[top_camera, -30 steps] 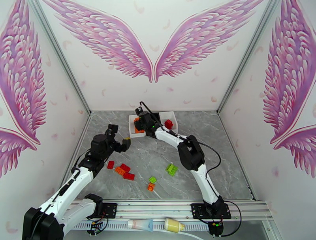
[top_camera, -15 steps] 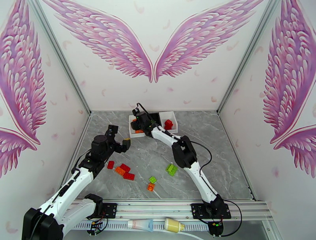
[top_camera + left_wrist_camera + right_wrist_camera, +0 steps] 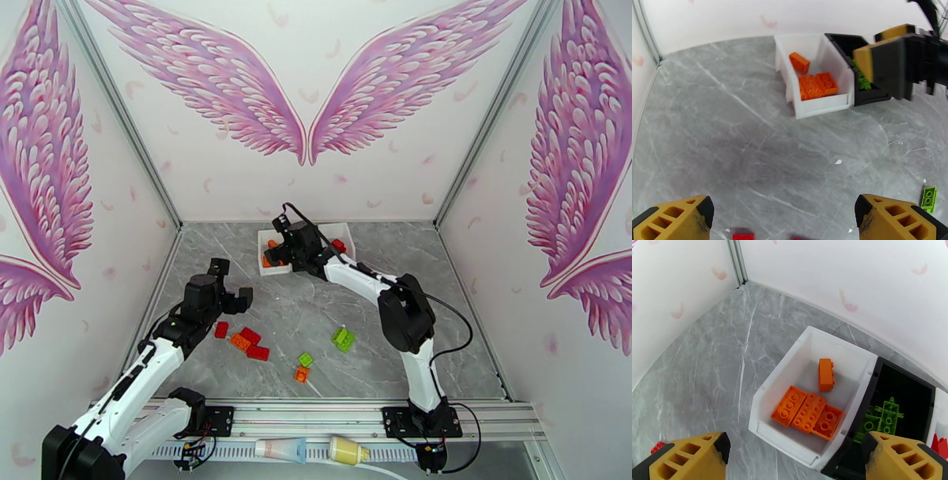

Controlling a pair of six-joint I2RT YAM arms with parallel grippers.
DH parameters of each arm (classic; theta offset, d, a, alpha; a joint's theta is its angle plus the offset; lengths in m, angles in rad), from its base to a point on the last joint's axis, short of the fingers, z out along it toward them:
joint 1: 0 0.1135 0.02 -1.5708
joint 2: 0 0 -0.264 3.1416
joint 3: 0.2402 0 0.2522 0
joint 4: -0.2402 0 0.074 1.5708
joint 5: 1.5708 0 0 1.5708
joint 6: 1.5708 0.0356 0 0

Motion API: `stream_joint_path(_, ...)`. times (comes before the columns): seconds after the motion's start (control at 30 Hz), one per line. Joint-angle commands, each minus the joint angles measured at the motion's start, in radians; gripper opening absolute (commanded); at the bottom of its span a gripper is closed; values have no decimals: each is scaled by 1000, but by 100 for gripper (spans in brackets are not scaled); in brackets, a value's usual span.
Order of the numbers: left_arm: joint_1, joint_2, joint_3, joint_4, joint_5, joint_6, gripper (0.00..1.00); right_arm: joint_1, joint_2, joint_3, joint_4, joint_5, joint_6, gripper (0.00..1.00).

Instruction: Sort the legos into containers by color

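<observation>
Orange bricks (image 3: 807, 413) lie in the white container (image 3: 776, 378) under the right gripper's (image 3: 798, 456) spread, empty fingers: drop apparently done. Next: left gripper (image 3: 786, 218), fingers spread, must lower onto a loose red brick (image 3: 222, 329).

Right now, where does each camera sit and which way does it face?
Top external: above and behind the arm bases, facing down at the table; both arms, left gripper and right gripper show.
Left wrist: low over the table, facing the containers; own fingertips at the bottom corners, right gripper upper right.
Right wrist: above the white box of orange legos, facing down; own fingertips at the bottom corners.
Shared: both wrist views show that white box.
</observation>
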Motion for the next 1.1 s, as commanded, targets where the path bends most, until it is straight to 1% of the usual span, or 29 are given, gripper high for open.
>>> stream_joint_path(0.0, 26, 54, 81, -177, -53, -35, 99, -5, -91, -113, 19, -43, -114, 92)
stream_joint_path(0.17, 66, 181, 133, -301, -28, -44, 99, 2, -188, -206, -59, -159, -192, 91)
stream_joint_path(0.27, 88, 245, 150, -334, -16, -51, 99, 3, -223, -251, -67, -152, -189, 93)
stream_joint_path(0.37, 106, 311, 164, -359, 13, -54, 99, 0, -231, -254, -99, -151, -179, 93)
stream_joint_path(0.47, 114, 385, 183, -390, 13, -45, 99, 0, -233, -267, -87, -166, -161, 92)
stream_joint_path(0.53, 121, 426, 195, -401, 15, -51, 95, 1, -231, -269, -82, -169, -153, 92)
stream_joint_path(0.73, 127, 551, 238, -462, 33, -75, 90, -3, -226, -263, -87, -149, -145, 92)
stream_joint_path(0.83, 127, 594, 245, -477, 9, -94, 82, -6, -228, -266, -84, -140, -140, 92)
stream_joint_path(1.07, 128, 647, 239, -471, 18, -107, 66, -29, -229, -284, -56, -140, -94, 90)
